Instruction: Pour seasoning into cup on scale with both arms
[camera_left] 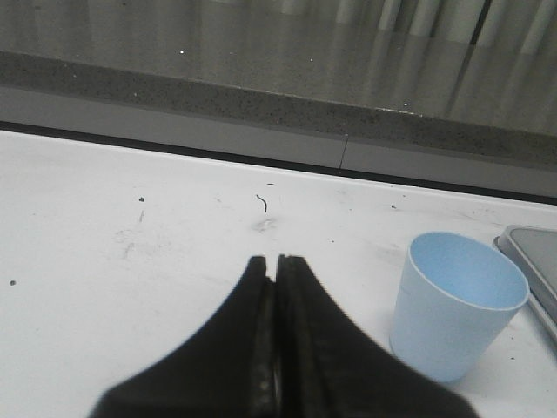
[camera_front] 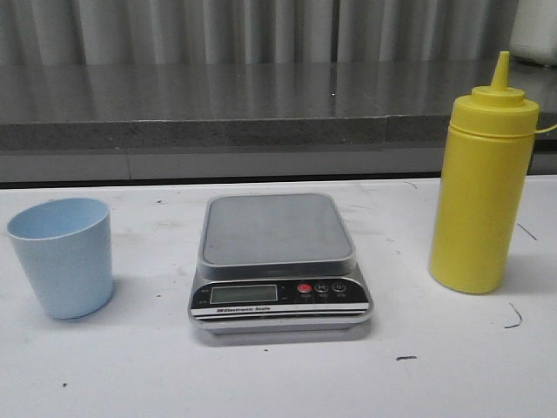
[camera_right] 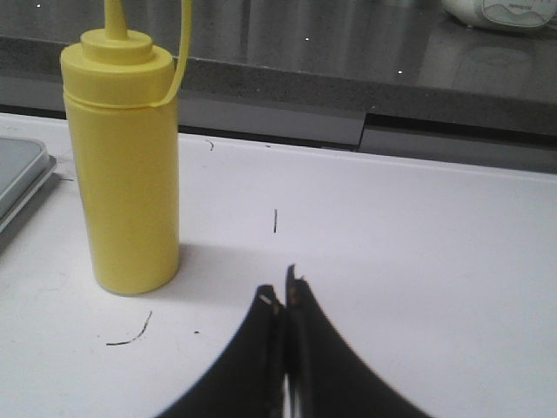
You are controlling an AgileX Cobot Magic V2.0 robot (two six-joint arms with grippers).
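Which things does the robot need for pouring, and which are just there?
Needed: yellow squeeze bottle, pale blue cup, kitchen scale, left gripper, right gripper.

Just there: grey counter ledge, white object on it.

You have a white, scuffed table (camera_front: pixel 278 383) carrying three things — the scale (camera_front: pixel 278 261) at centre, the cup (camera_front: pixel 63 255) upright at its nine o'clock, and the seasoning (camera_front: pixel 483 187) bottle upright at three o'clock — each well apart from the others.
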